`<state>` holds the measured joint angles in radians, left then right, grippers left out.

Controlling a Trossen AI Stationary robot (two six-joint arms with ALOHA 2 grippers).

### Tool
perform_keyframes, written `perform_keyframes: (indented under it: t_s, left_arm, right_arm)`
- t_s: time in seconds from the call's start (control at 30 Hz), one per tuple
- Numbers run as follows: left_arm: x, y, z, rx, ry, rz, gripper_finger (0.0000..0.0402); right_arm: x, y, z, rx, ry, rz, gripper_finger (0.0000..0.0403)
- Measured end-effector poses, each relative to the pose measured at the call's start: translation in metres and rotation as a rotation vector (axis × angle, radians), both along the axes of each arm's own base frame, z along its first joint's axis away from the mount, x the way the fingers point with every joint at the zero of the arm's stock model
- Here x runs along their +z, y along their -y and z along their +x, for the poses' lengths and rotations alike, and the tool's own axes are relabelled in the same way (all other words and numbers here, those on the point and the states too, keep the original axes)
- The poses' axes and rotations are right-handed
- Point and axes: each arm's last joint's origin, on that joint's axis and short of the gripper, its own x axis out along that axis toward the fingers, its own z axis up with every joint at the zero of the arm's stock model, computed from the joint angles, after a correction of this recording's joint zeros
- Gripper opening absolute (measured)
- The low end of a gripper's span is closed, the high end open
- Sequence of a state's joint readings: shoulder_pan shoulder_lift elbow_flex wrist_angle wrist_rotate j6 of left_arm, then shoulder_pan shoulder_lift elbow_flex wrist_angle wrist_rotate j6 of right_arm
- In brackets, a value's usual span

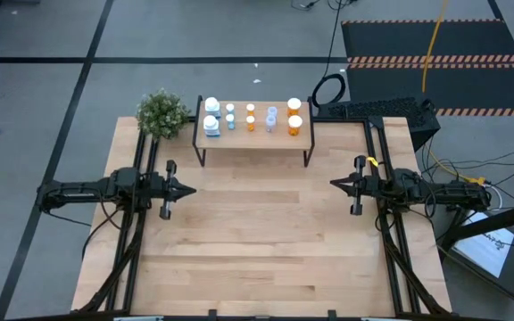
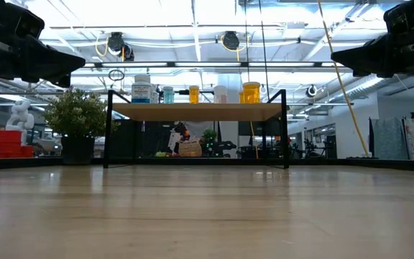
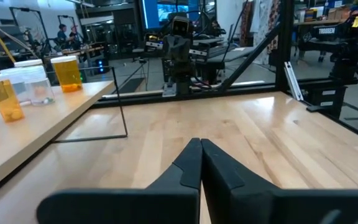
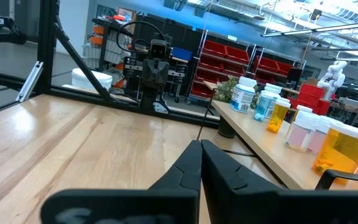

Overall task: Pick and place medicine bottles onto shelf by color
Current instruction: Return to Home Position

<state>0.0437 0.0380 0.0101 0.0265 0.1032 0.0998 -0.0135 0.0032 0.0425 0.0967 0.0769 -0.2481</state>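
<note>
Evidently, from above, the medicine bottles (image 1: 250,118) all stand on the shelf (image 1: 255,136) at the far edge of the table (image 1: 257,259). The white bottles (image 1: 211,123) are nearest the plant (image 1: 161,113), pale blue ones come next, and the orange bottles (image 1: 294,123) take the other end with two pale bottles among them. The left gripper (image 1: 190,189) and right gripper (image 1: 334,184) hang over the table's two sides, well apart from the shelf, pointing at each other and carrying nothing.

At table height, the bottles line the shelf top. None shows on the boards in front.

Each wrist view shows its own fingers pressed together to a point, pinching nothing, with the shelf off to one side.

I judge the sorting finished and the arms at, or close to, their rest pose. What remains calls only for settling there, clear of the shelf legs.
</note>
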Motion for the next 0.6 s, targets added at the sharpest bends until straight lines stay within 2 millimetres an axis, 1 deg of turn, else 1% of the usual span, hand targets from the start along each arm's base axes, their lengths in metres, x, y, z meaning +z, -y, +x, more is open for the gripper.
perform_keyframes:
  t_s: [0.33, 0.6]
  left_arm:
    - [0.0000, 0.0000, 0.0000, 0.000, 0.000, 0.000, 0.0039]
    - [0.0000, 0.0000, 0.0000, 0.000, 0.000, 0.000, 0.0041]
  right_arm:
    - [0.0000, 0.0000, 0.0000, 0.000, 0.000, 0.000, 0.0000]
    - [0.0000, 0.0000, 0.0000, 0.000, 0.000, 0.000, 0.0000]
